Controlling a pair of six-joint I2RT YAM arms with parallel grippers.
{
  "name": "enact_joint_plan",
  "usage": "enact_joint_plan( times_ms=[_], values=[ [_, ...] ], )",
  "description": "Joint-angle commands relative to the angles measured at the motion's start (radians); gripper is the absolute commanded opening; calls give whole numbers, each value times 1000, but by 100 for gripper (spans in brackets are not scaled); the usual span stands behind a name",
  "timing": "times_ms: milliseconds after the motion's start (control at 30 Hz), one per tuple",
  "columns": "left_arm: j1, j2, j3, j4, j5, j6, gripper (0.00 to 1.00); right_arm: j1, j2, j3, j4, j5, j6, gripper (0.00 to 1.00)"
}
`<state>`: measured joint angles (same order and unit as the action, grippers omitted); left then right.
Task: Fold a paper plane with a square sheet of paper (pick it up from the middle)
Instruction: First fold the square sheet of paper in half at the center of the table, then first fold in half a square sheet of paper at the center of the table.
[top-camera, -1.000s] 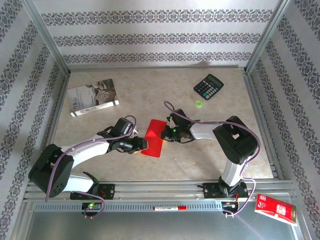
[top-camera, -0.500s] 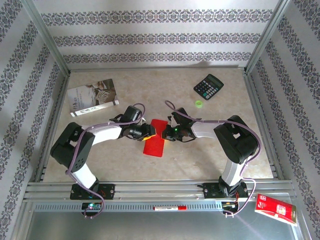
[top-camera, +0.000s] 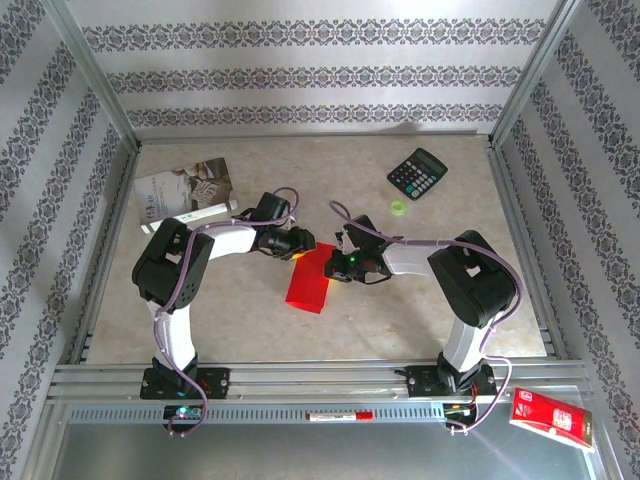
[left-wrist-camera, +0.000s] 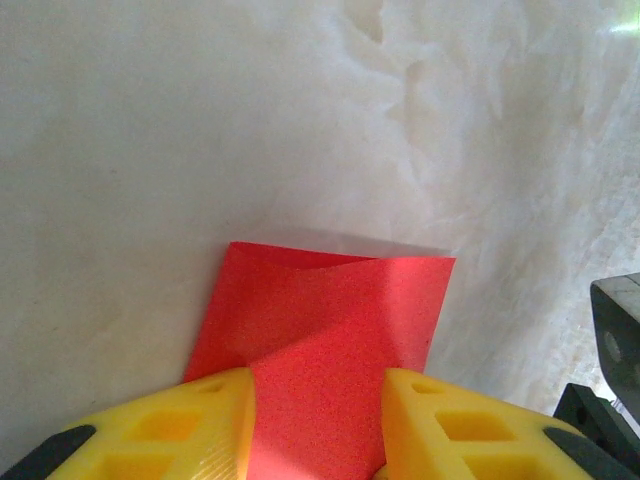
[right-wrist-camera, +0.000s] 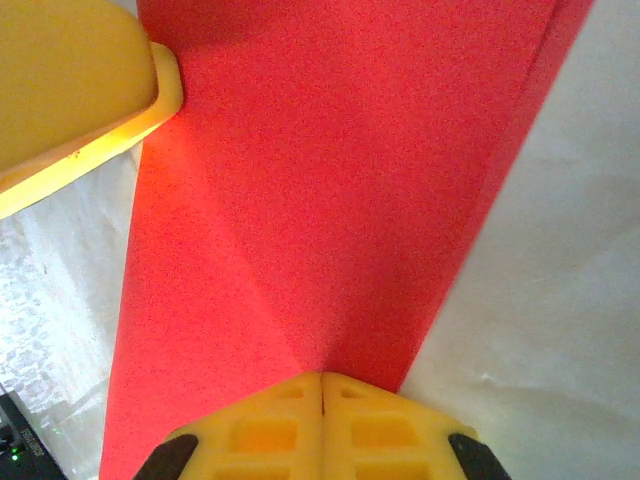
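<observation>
The square sheet of paper (top-camera: 308, 285) lies on the table as a narrow red rectangle with a soft crease along it. My left gripper (top-camera: 303, 243) is at its far end, jaws open. In the left wrist view the yellow fingers (left-wrist-camera: 210, 420) stand apart over the red paper (left-wrist-camera: 330, 320), which runs between them. My right gripper (top-camera: 328, 266) is at the paper's right edge, shut. In the right wrist view its closed tips (right-wrist-camera: 322, 385) rest on the red sheet (right-wrist-camera: 330, 180), where the crease meets them. No paper plane shape shows.
A black calculator (top-camera: 416, 173) and a small green object (top-camera: 398, 207) sit at the back right. A grey-white booklet (top-camera: 187, 194) lies at the back left. A glossy red packet (top-camera: 551, 419) rests beyond the front rail, bottom right.
My left arm has swung from the paper's near-left side up to its far end. The right gripper has stayed where it was, shut, and the paper has hardly shifted.
</observation>
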<state>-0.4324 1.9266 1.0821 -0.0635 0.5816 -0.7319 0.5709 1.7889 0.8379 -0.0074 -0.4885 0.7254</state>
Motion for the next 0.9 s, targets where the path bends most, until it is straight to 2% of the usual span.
enact_joint_plan(
  times_ms=[0,167,333,633,867],
  values=[
    [12,27,3,-49,-7,53,38,-26,50,-44,-183,94,-40,0],
    [9,-4,-44,-51,-7,58,38,-63,-30,-24,-89,-50,-13,1],
    [-17,-69,-143,-25,-75,1,38,-106,-93,-29,8,-120,71,6],
    [-88,-146,-298,87,-196,-171,38,-70,-65,30,20,-89,101,8],
    [-111,-158,-316,95,-218,-186,38,-43,51,94,10,-71,93,9]
  ],
)
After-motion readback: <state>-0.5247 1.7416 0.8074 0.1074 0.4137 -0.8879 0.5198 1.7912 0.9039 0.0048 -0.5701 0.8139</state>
